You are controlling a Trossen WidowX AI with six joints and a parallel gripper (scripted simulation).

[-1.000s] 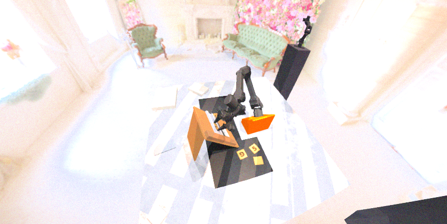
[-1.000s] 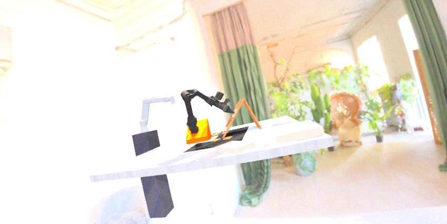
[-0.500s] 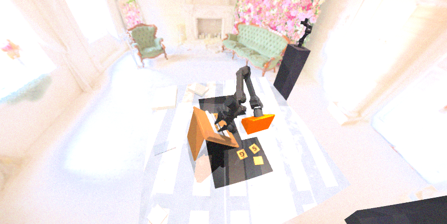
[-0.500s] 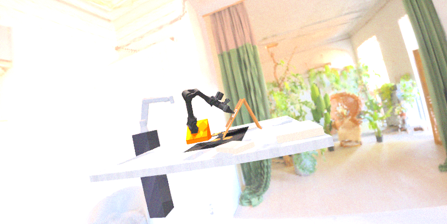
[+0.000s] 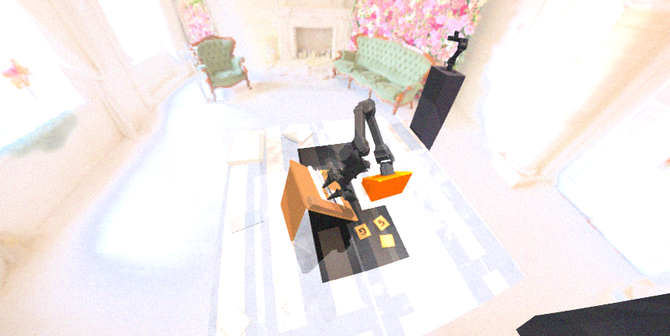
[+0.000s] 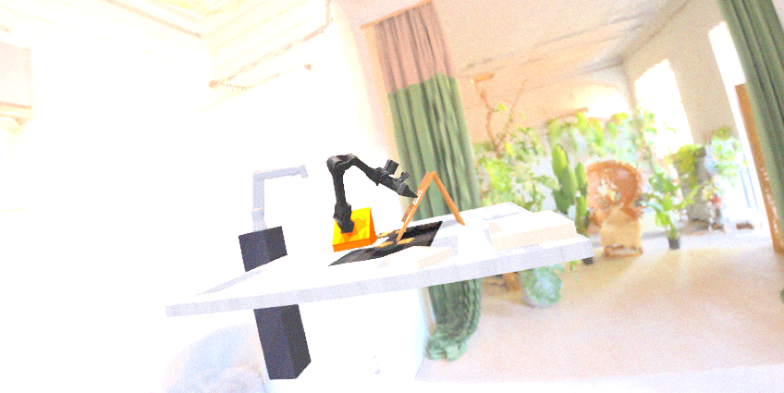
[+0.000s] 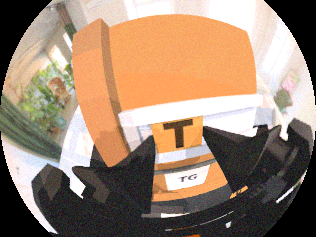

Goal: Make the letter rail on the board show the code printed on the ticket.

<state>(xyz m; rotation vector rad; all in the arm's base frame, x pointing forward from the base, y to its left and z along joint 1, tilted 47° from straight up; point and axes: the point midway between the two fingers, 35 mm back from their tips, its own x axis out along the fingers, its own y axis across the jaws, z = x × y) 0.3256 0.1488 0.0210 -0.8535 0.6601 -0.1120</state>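
My gripper is shut on the T tile, with one finger at each side. The T reads upright and lies in the pale rail on the tilted orange board. Pale rail shows to the left of the tile, between it and the board's raised side edge. The ticket below the rail reads TG. A G tile, a tile like an S or 5 and a tile with no readable letter lie on the dark mat.
Another tile shows beyond my gripper, partly hidden. The orange base block stands beside the mat. Pale slabs lie on the counter. A second arm stands on a dark pedestal behind the counter.
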